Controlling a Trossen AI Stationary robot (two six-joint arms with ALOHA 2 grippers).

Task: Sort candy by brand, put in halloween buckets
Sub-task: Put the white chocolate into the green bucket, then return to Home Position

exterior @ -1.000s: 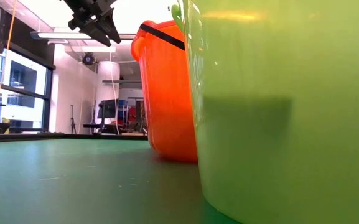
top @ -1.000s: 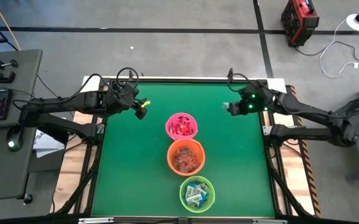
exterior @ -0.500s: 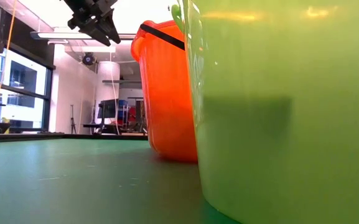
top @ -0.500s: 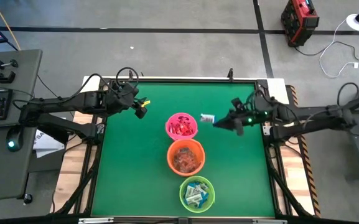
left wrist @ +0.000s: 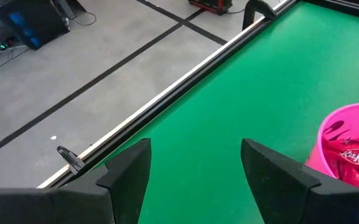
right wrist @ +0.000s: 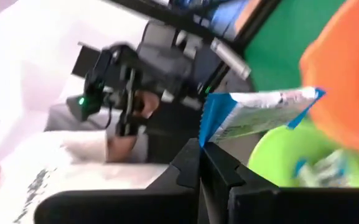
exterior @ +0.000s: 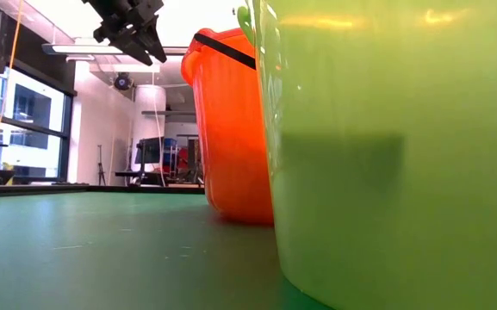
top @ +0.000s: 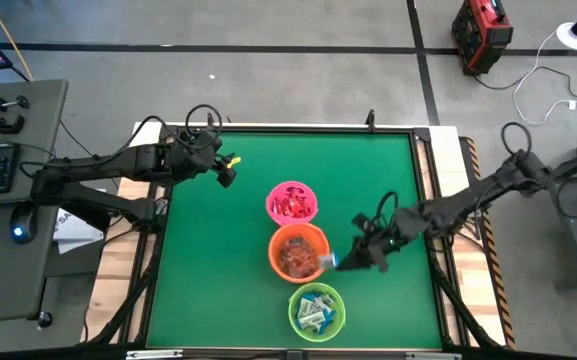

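Green bucket (top: 316,310), nearest, is holding blue-and-white candy. Just beyond, beside the orange bucket (top: 298,252), the right claw (top: 340,262) is pinching a blue-and-white packet (right wrist: 254,112) shut. Beyond the pink bucket (top: 292,202), the left claw (top: 226,172) is hanging partly open, empty, over the worktop (top: 218,260).

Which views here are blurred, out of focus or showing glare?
Right wrist view: motion-smeared throughout, though the blue-and-white candy at the right gripper is still readable. Low view: lime green bucket close and soft, with glare near its rim, and a bright, washed-out ceiling. High view and left wrist view: sharp, evenly lit.
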